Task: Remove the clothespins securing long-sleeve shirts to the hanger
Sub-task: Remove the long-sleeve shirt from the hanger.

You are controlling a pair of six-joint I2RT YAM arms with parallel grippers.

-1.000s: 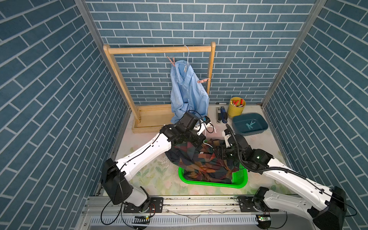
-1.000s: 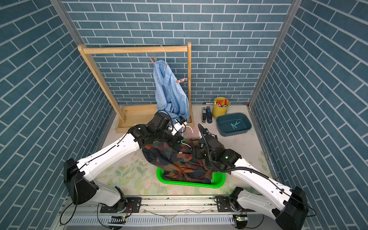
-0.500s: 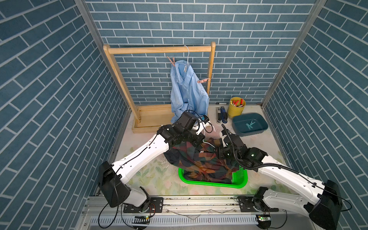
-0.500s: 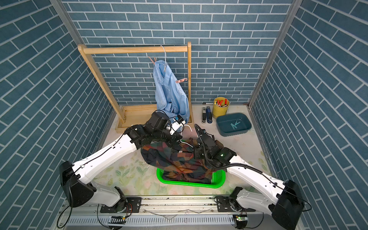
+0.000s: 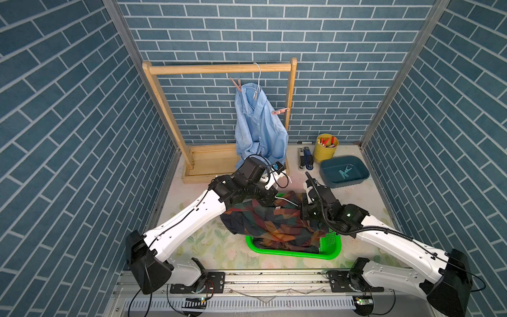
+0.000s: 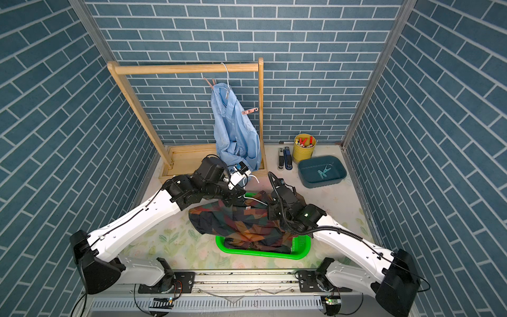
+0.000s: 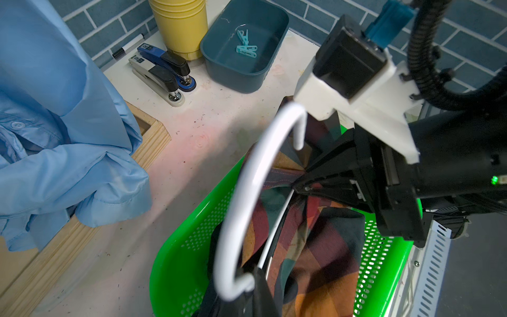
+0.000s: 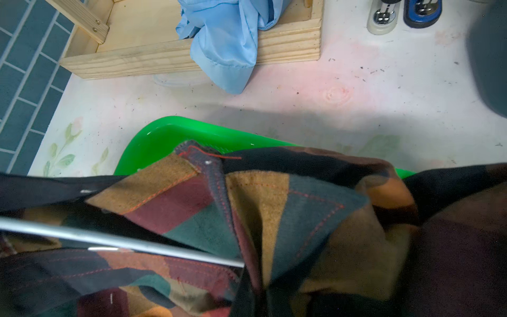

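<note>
Plaid shirt [image 5: 269,227], long axis spanning left pincer [image 5: 272,202] (clenched on its white hanger [image 7: 247,192]) to right pincer [image 7: 297,187] (clenched on its cloth), over green basket [image 5: 290,254]; beyond them: two teal clothespins [image 7: 246,45] crossed in tub [image 7: 233,71], two pink clothespins [image 5: 236,83] on hung blue shirt [image 5: 258,123], one slanting upward, one near level.
</note>
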